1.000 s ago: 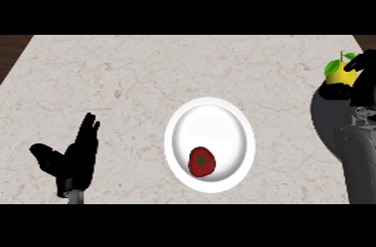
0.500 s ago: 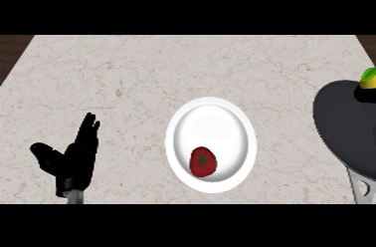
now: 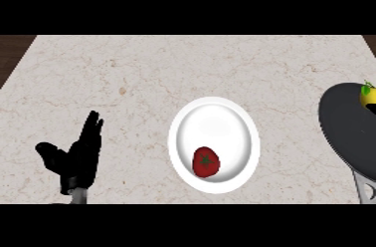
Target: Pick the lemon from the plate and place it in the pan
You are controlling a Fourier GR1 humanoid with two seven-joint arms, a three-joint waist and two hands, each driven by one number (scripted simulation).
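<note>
Nearest the viewer, the left robot hand (image 3: 73, 159) rests open at the lower left of the worktop (image 3: 132, 81), fingers straight and pointing up, holding nothing. Only a bit of the right robot hand shows, at the lemon, so its state cannot be told.

Just beyond, the white plate (image 3: 214, 116) carries only 1 red fruit (image 3: 206, 162) near its front rim (it looks like a strawberry or tomato, not the target).

Farther off at the right edge, the lemon (image 3: 368, 94) sits in the black pan (image 3: 349, 126), close against its far rim and partly cut off by the view. The placing step looks essentially done. To finish well, the right arm should stay clear of the pan's handle (image 3: 365, 188), so nothing jogs the lemon back over the rim.
</note>
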